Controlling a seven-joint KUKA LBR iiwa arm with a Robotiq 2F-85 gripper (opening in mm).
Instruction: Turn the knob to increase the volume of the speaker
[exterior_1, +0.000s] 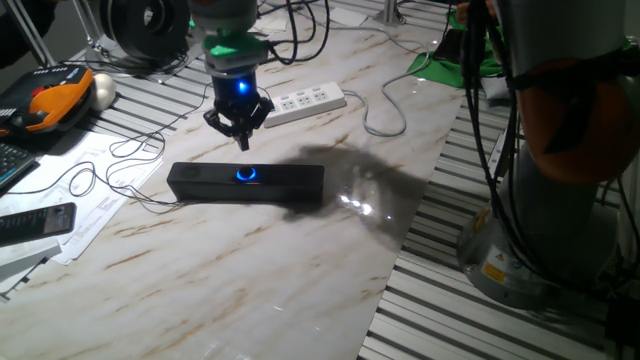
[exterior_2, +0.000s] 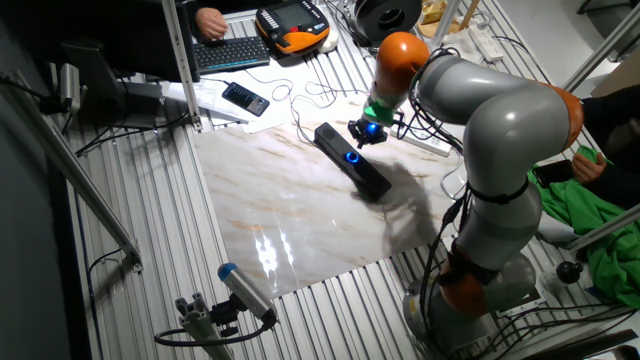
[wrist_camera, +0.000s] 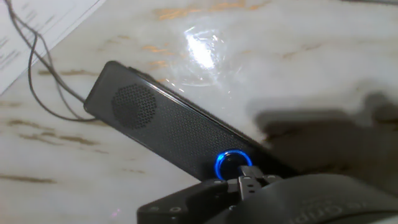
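My gripper (exterior_1: 241, 128), fingers apparently together, hovers above the long black plastic speaker (exterior_1: 246, 184), whose small, stiff, blue-ringed round knob (exterior_1: 246, 175) I'd pinch at its rim.

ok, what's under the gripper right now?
Under the two-finger gripper lies the long black rectangular speaker on the marble table, its blue-ringed round knob just below. The hand view's lower part shows the fingertips.
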